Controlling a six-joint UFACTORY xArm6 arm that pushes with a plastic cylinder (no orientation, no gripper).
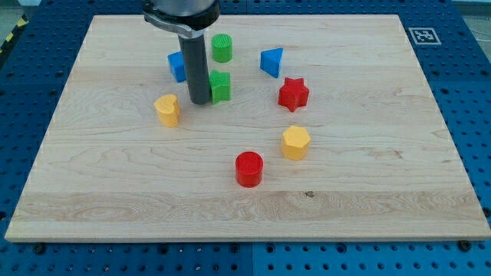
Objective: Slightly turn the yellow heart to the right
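Approach step: tip (199, 102) bare, holding nothing, at two o'clock of yellow heart (166, 110), apart. Next: nudge heart's edge lightly, turning it rightward.

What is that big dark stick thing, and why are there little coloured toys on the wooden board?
The dark stick is the end of a robot arm. It has no hand, so it holds nothing; it only slides blocks about with my tip. There is just one picture, from a camera looking down at a slant at a wooden board on a blue table.

On the board lie small blocks: a yellow heart just to the view's left of my tip, a green block close on its right, a blue block partly behind the rod, a green cylinder, a blue triangle, a red star, a yellow hexagon and a red cylinder.
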